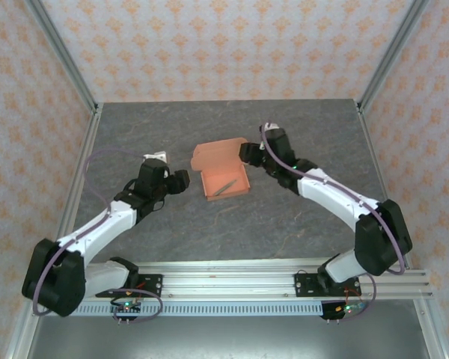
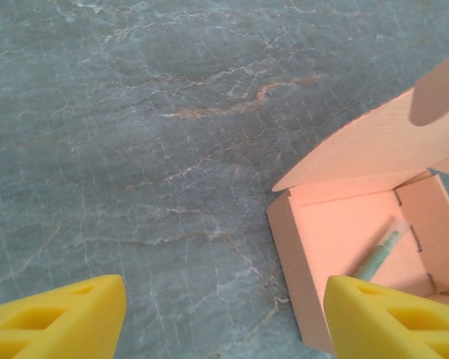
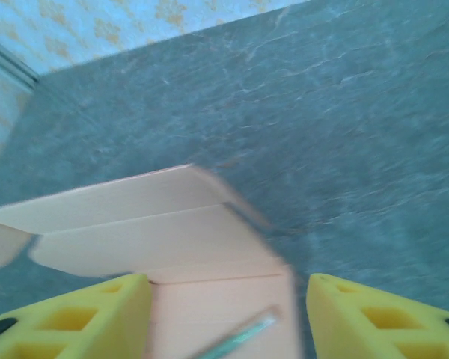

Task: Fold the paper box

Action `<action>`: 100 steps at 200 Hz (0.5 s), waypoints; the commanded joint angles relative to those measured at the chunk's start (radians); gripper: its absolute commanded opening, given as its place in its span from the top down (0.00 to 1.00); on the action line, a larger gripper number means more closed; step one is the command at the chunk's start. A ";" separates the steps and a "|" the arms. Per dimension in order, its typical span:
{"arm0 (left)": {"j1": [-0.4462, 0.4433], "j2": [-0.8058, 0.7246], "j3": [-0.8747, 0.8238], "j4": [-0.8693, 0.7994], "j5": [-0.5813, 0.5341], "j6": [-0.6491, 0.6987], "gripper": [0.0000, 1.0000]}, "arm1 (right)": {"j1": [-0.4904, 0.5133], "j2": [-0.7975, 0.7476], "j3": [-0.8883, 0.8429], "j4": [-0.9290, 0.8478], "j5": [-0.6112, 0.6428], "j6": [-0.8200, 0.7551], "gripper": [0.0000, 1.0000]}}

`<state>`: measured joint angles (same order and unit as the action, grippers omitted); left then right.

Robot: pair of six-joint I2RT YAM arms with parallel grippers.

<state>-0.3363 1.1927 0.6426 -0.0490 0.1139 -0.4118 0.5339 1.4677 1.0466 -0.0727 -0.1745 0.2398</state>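
The paper box [image 1: 224, 179] is a salmon-orange shallow tray at the table's middle, its lid flap [image 1: 218, 153] standing open toward the back. A thin green pen [image 1: 225, 186] lies inside it. In the left wrist view the box [image 2: 352, 239] is at the right with the pen [image 2: 380, 254] on its floor. My left gripper [image 1: 181, 181] is open just left of the box, with bare table between its yellow fingers [image 2: 67, 318]. My right gripper [image 1: 247, 154] is open at the box's back right corner, its fingers [image 3: 82, 321] spread over the box [image 3: 209, 299] and lid [image 3: 135, 217].
The grey marbled tabletop [image 1: 284, 217] is bounded by aluminium posts [image 1: 67, 63] and patterned walls. A metal rail [image 1: 232, 280] runs along the near edge by the arm bases.
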 commanded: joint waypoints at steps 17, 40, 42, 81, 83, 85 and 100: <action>0.017 0.056 0.055 0.161 0.069 0.202 0.28 | -0.143 0.048 0.031 -0.054 -0.326 -0.375 0.38; 0.020 0.098 0.095 0.150 0.073 0.306 0.27 | -0.169 0.105 0.048 -0.024 -0.396 -0.450 0.37; 0.020 0.104 0.100 0.147 0.070 0.313 0.28 | -0.170 0.108 0.049 -0.022 -0.399 -0.454 0.37; 0.023 0.166 0.163 0.113 0.086 0.415 0.27 | -0.169 0.186 0.049 0.052 -0.417 -0.484 0.39; 0.024 0.168 0.165 0.112 0.087 0.418 0.27 | -0.169 0.190 0.048 0.056 -0.415 -0.484 0.39; 0.026 0.171 0.168 0.113 0.087 0.422 0.27 | -0.169 0.194 0.047 0.062 -0.414 -0.483 0.40; 0.030 0.196 0.192 0.106 0.091 0.445 0.27 | -0.168 0.214 0.051 0.089 -0.419 -0.478 0.42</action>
<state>-0.3180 1.3636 0.7834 0.0521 0.1875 -0.0616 0.3622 1.6543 1.0721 -0.0723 -0.5541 -0.1959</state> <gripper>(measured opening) 0.732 0.597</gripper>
